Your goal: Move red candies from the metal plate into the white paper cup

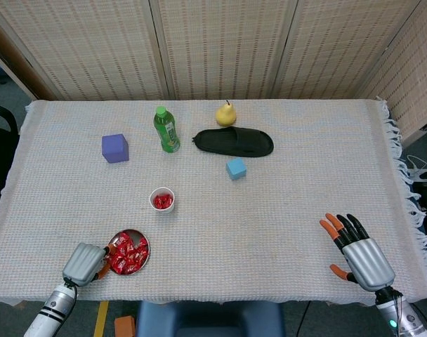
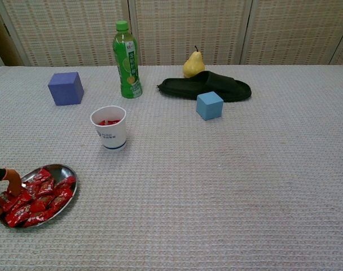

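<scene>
The task stood partly done: the white paper cup [image 2: 109, 127] already held some red wrappers at its bottom, while the metal plate [image 2: 69, 171] near the front left edge of the table carried a full heap of red candies [image 2: 33, 196], so most of the moving was left. The left hand [image 1: 86, 260] lay at the plate's left rim with its orange-tipped fingers [image 2: 12, 180] curled down into the pile, touching the wrappers; whether it had actually pinched one could not be told from either view (the chest camera caught only a fingertip or two at the frame's edge). The right hand [image 1: 357, 249] hovered above the cloth at the far right, well apart from plate and cup, fingers spread and holding nothing. By my reading, the step in hand was another pick-up from the plate, with the carry to the cup, which stood just beyond the plate, yet to come.
</scene>
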Available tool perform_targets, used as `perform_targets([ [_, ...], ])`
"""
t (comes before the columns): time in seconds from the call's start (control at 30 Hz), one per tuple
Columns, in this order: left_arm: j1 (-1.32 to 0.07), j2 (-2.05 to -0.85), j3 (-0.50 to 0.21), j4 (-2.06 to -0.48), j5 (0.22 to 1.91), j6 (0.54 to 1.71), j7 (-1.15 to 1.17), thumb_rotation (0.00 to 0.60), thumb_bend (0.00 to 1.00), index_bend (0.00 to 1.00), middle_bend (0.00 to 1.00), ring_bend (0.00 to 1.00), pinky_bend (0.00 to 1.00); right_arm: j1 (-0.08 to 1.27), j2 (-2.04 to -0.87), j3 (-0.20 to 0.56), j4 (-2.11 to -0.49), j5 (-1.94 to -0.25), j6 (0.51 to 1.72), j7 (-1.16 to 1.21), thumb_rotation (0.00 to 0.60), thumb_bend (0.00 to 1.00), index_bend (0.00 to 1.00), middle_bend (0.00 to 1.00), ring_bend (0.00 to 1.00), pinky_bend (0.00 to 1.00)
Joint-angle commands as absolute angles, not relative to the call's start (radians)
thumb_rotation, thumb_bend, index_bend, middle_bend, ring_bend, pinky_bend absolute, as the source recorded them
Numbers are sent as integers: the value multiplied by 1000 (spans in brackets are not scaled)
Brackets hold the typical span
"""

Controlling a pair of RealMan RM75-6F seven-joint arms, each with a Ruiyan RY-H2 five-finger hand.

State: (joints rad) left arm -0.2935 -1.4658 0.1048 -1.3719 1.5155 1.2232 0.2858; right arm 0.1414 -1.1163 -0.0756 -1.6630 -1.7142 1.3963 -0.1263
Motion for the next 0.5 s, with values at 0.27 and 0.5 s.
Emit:
perform_targets([
  [0.27, -285, -1463, 102, -1376, 1531, 1235, 283, 600, 422, 483, 1000, 1000, 1000, 141, -1116, -77, -1664, -1718, 1397, -127, 600, 96, 0, 0, 0, 0],
  [0.5, -285, -1448, 87, -1400, 1541, 1254, 282, 600, 422, 485, 1000, 1000, 1000, 140, -1115, -77, -1663, -1719, 1399, -125, 600, 96, 0, 0, 0, 0],
])
